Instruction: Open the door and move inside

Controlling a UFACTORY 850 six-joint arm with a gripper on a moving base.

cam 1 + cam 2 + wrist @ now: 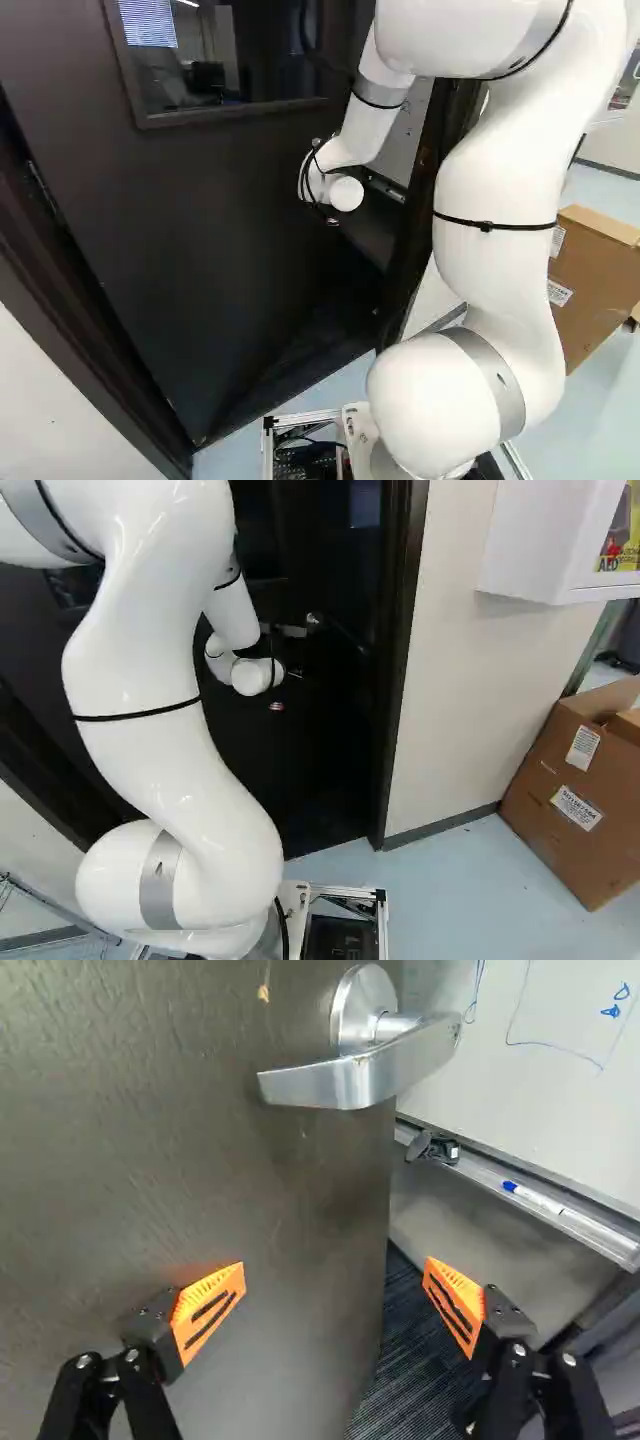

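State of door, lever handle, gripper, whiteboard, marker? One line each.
Door: partly open, room showing past its edge.
Lever handle: ungripped, ahead of the gripper; can't tell if turned.
Gripper: open, nothing held.
Whiteboard: marked in blue.
Marker: lying on the whiteboard's ledge.

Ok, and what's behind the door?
Past the edge of the door, I can see a whiteboard, a marker on its ledge, and dark carpet. The door covers whatever else is there.
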